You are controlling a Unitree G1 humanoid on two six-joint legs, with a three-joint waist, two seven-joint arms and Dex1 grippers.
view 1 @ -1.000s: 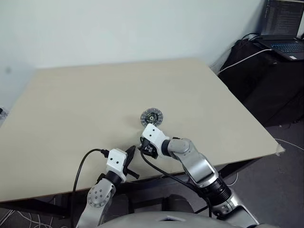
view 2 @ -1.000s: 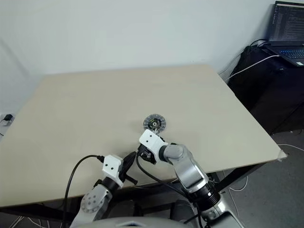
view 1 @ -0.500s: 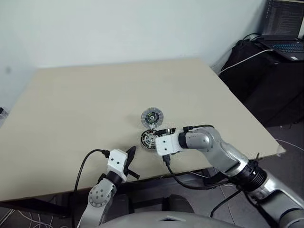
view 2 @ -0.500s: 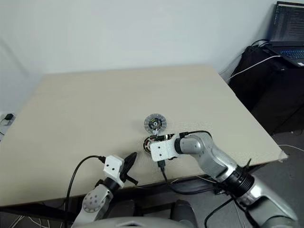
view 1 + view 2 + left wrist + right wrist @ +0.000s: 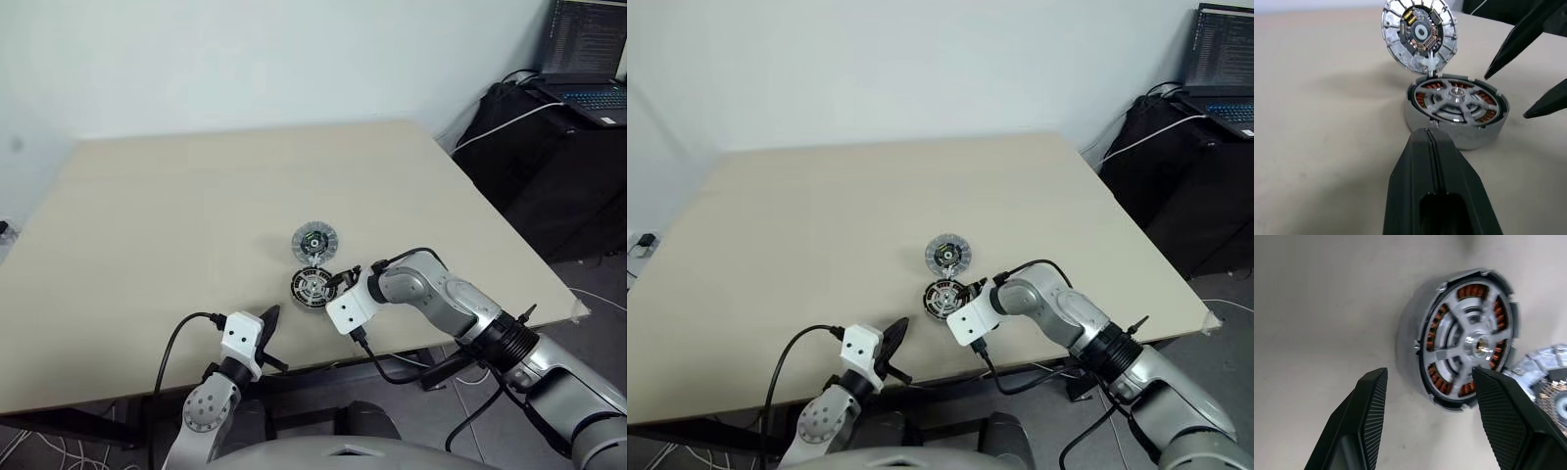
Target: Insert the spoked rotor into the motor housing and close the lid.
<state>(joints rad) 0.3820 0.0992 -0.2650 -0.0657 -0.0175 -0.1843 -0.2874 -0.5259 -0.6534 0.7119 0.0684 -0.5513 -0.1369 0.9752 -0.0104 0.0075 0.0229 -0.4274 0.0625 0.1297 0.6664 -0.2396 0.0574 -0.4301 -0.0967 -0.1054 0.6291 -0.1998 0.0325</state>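
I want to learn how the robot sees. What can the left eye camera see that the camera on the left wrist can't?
Left eye view: the whole table, the laptop at the back on the right, and the right arm bending down to the parts.

Left wrist view: close detail, the copper windings in the motor housing, the spoked rotor sitting inside it, the lid propped open, dark centre showing, and the left gripper shut.

Both: housing, lid, and the right gripper, open beside the housing.

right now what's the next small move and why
Probably lower the open right end effector onto the housing's rim and grip it, to turn the housing: the spoked rotor already sits inside the motor housing, while the lid leans open against the housing's far edge.
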